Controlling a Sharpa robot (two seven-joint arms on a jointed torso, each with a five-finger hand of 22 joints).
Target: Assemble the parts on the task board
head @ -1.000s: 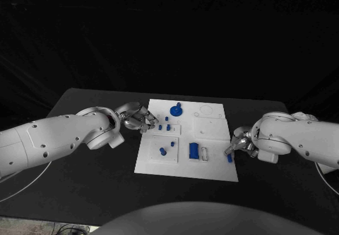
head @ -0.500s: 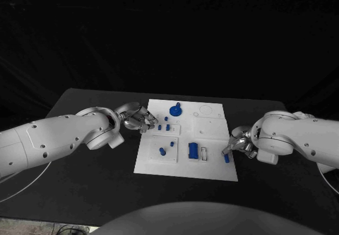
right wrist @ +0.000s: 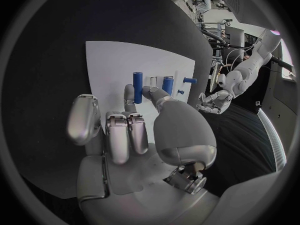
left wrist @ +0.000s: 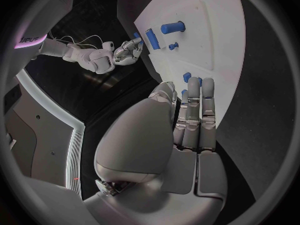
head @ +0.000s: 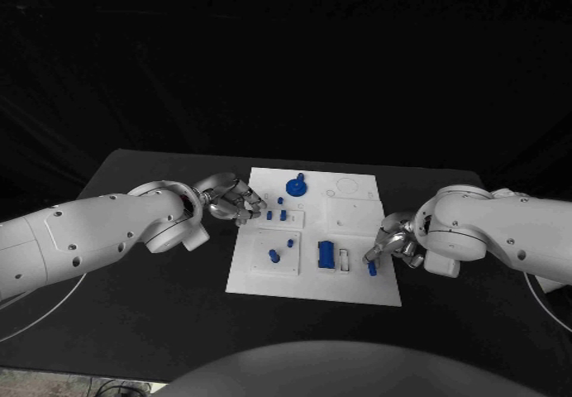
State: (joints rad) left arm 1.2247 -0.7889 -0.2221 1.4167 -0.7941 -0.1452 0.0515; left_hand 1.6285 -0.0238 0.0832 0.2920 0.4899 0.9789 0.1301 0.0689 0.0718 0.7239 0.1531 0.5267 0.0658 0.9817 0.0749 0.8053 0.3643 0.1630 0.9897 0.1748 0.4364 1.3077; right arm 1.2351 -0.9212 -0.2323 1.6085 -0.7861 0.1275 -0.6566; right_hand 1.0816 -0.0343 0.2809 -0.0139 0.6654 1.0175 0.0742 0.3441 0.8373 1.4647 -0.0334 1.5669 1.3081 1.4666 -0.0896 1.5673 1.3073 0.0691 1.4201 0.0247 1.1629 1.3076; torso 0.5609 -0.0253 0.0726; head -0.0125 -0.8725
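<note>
The white task board (head: 358, 217) lies in the middle of the black table. My right hand (head: 393, 245) hovers at the board's right edge and pinches a small blue cylinder (head: 372, 267) between thumb and finger; the cylinder (right wrist: 137, 80) is held level over the board (right wrist: 106, 60). A larger blue cylinder (head: 326, 254) lies on the board just beside it. My left hand (head: 232, 201) sits at the board's left edge near two small blue pegs (head: 277, 215), holding nothing, its fingers (left wrist: 201, 105) stretched side by side.
A blue round part (head: 298, 184) stands near the board's far edge, and small blue pieces (head: 277, 254) lie in its near left section. Black table (head: 143, 281) surrounds the board on all sides.
My right hand has moved slightly left with the small blue cylinder, from beside the board's right edge to over it. The left hand has stayed in place.
</note>
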